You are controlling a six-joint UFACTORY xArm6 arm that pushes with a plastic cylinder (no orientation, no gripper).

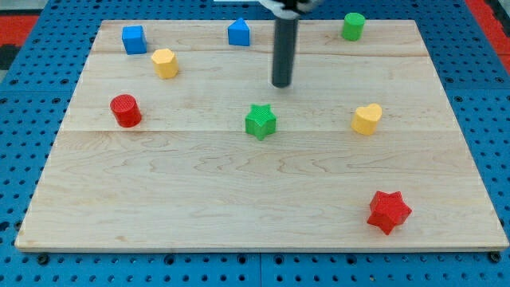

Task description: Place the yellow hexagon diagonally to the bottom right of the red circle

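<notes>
On the wooden board: eight small blocks lie spread out, and my rod comes down from the view's top.
Board [239,199]: pale wood planks, resting on a blue pegboard surface [24,119].
Tip [282,84]: the lower end of my dark rod, standing upright over bare board behind the green star, apart from it and touching no block.
Fingers: I have none, only the rod, so nothing is held.
Yellow hexagon [165,63]: upper left part of the board, just right of and below the blue cube, well to the left of my tip.
Red circle [125,110]: a red cylinder at the left side, below and to the left of the yellow hexagon.
Blue cube [134,38]: top left corner.
Blue house-shaped block [239,33]: top edge, just left of my rod.
Green cylinder [353,25]: top right.
Green star [260,121]: middle of the board.
Yellow heart [366,119]: right of the green star.
Red star [388,211]: lower right.
</notes>
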